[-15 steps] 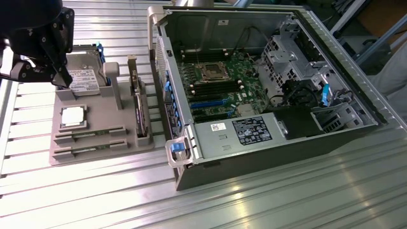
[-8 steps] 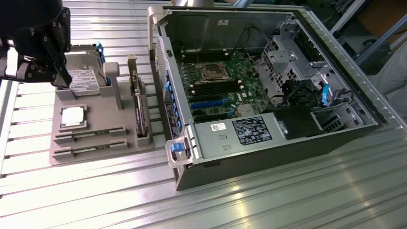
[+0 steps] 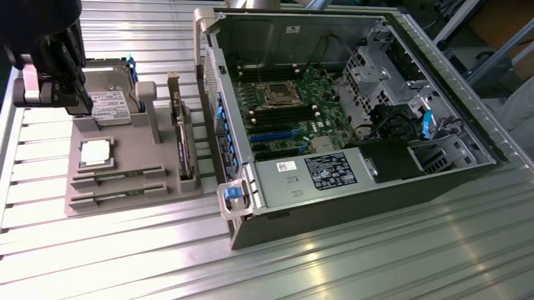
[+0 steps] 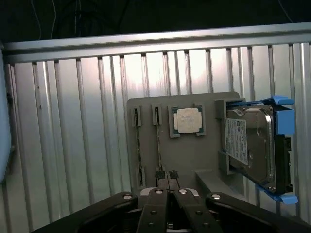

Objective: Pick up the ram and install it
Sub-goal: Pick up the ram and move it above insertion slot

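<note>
A: Which step r u on?

B: Pre-pick, I reckon. My claw (image 3: 75,106) hangs by the hard drive (image 3: 109,103), upper left of the exterior view, holding nothing. The ram (image 3: 117,177) sits in the tray (image 3: 125,140), lower left, two sticks side by side, not yet lifted.

A: Claw state?

B: Wrist view has my fingertips (image 4: 159,175) pinched narrow, approx touching. Grabbing the ram calls for opening up & squaring along its thin edge.

A: Other cam?

B: Exterior view adds the open case (image 3: 359,187) w/ board slots (image 3: 267,112), where it'd go.
</note>
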